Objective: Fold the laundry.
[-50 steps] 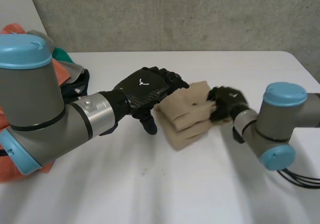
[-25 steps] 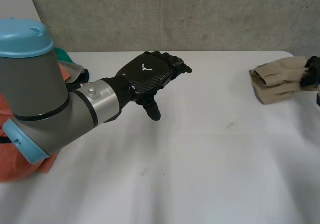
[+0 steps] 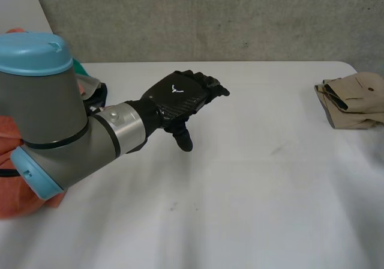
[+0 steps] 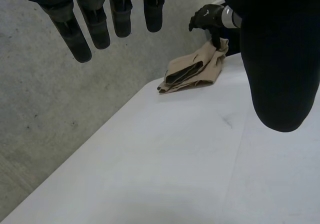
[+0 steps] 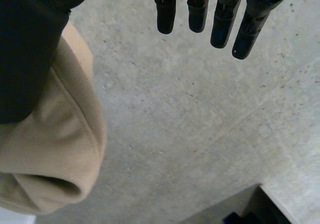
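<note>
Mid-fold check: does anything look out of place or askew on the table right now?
The folded beige garment sits askew at the table's far right corner. Its layers gape open, and it may overhang the edge. The right hand is at it with straight fingers; the left hand hovers open, away from it.

white table (image 3: 240, 191), grey concrete wall (image 3: 210, 17) behind it, even light
</note>
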